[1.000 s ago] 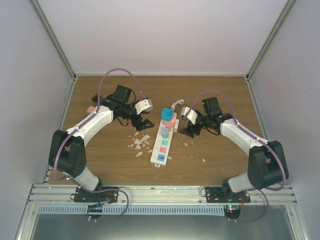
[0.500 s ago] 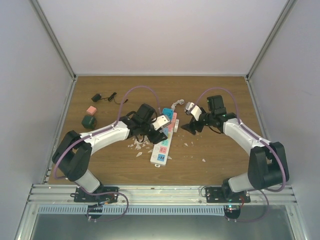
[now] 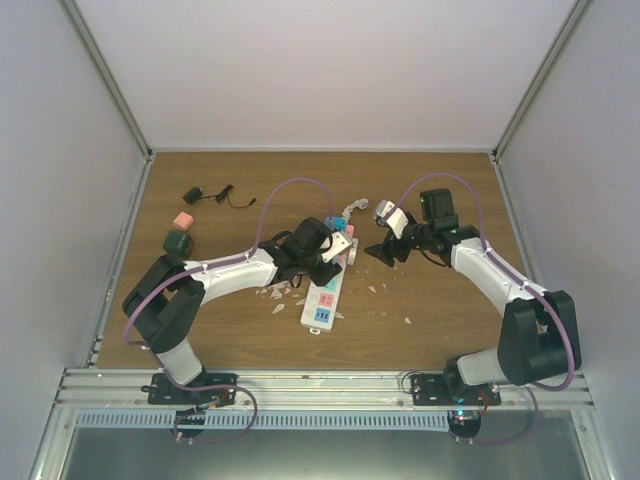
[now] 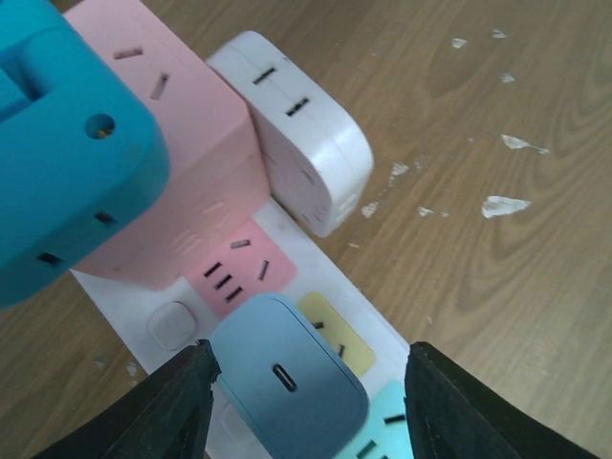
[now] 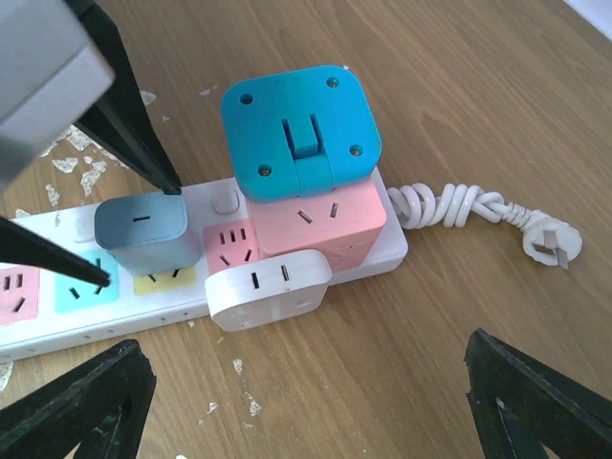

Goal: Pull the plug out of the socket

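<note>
Both arms are the same build. left arm (image 3: 228, 272) and right arm (image 3: 488, 270): white link shells, black joint housings. Chunky black shoulder blocks (image 3: 150, 312) sit just above the rail (image 3: 320, 384). Black base plates (image 3: 190, 388) sit on the rail itself. One purple cable (image 3: 292, 184) per arm arcs over the links farthest from the rail. There's a light-grey box (image 3: 388, 214) at each wrist. left fingers (image 4: 163, 416) and right fingers (image 5: 81, 406) are matte black wedges tapering to thin tips.
</note>
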Available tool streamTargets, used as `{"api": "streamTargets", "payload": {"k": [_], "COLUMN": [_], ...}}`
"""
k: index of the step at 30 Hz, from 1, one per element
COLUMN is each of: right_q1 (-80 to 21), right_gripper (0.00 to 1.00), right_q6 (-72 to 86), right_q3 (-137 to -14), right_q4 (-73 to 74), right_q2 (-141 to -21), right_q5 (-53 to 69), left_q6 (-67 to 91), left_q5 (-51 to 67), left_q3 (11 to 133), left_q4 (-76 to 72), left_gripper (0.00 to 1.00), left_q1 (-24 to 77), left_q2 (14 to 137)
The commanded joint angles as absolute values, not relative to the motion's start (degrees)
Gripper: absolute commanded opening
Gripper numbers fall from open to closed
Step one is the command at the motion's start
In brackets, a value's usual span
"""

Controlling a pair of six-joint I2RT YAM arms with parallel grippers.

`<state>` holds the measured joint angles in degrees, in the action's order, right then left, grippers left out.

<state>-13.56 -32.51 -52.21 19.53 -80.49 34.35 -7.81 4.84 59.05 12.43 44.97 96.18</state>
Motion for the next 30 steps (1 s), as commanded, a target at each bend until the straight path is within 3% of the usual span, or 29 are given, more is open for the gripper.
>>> {"api": "streamTargets", "payload": {"k": [1, 11, 18, 21, 26, 30], "right_q1": [-12.7, -12.4, -12.0, -11.5, -10.8, -10.6], "right_gripper": [0.90, 0.90, 0.90, 0.90, 0.90, 0.90], "right_q6": [-31.2, -31.5, -31.9, -32.6, -34.0, -35.0], "right_q3": [-53.4, -53.4, -53.0, -53.0, -52.8, -53.1], "right_q4": [18.7, 19.1, 19.7, 20.4, 22.2, 23.6], "right_q2": [-79.6, -79.2, -78.7, -78.4, -77.8, -77.8], "right_q5": [36.3, 36.5, 36.2, 36.1, 36.6, 37.4], "left_q6": [-5.5, -4.9, -8.0, -10.1, -15.3, -20.4], "left_q5": [-1.2, -3.8, 1.1, 4.6, 9.8, 12.7], "left_q3": [60.6, 61.6, 60.7, 59.7, 56.3, 54.7], "left_q4": [9.3, 9.0, 9.0, 9.5, 9.1, 9.5], "left_gripper": [0.54, 0.56, 0.38, 0.36, 0.21, 0.17], "left_q1": [45.4, 45.4, 45.1, 44.1, 42.4, 41.7], "left_q2": [99.3, 100.9, 101.0, 100.2, 97.6, 95.4]}}
